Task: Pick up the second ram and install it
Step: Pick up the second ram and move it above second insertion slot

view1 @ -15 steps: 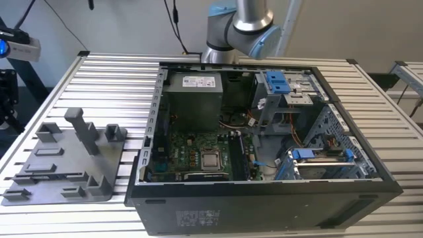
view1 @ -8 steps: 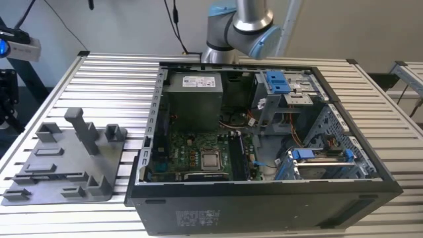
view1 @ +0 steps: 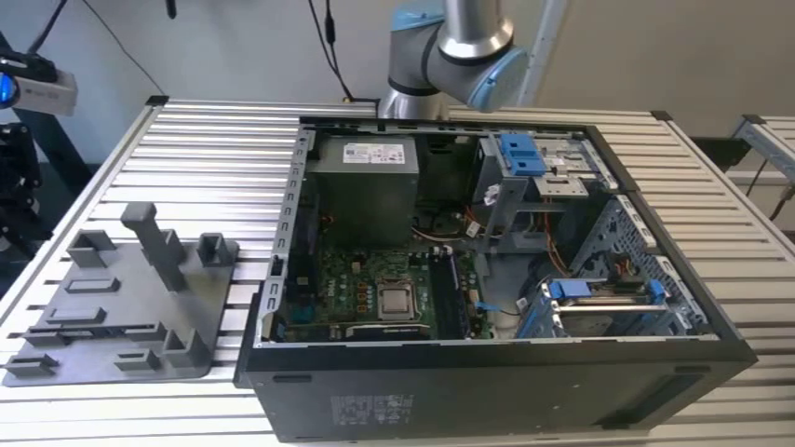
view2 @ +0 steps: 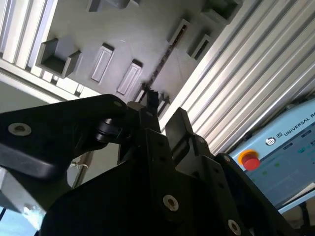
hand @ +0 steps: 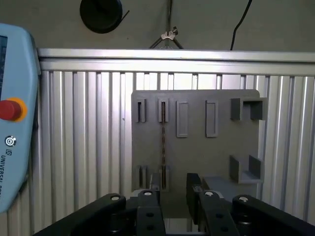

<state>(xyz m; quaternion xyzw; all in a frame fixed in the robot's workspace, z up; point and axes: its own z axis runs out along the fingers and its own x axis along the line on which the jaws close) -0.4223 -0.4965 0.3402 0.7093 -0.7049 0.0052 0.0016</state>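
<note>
The second ram [hand: 163,147] is a thin dark stick standing on its edge in a pair of slots of the grey plastic tray [hand: 206,152]. In the second wrist view the ram [view2: 165,56] runs as a dark line across the tray [view2: 142,34]. My gripper [hand: 174,191] hovers well above the tray's near end, open, with nothing between its black fingers [hand: 193,189]. The ram lines up close to the inner side of one finger. In the second wrist view the gripper [view2: 165,110] shows the same gap. The tray [view1: 125,345] lies at the exterior view's left.
An open computer case [view1: 497,372] with its motherboard [view1: 372,289] exposed fills the exterior view's middle and right, on a ribbed aluminium table [view1: 211,158]. Upright pegs [view1: 159,244] rise from the tray. A light blue teach pendant [hand: 15,123] with a red button lies beside the tray.
</note>
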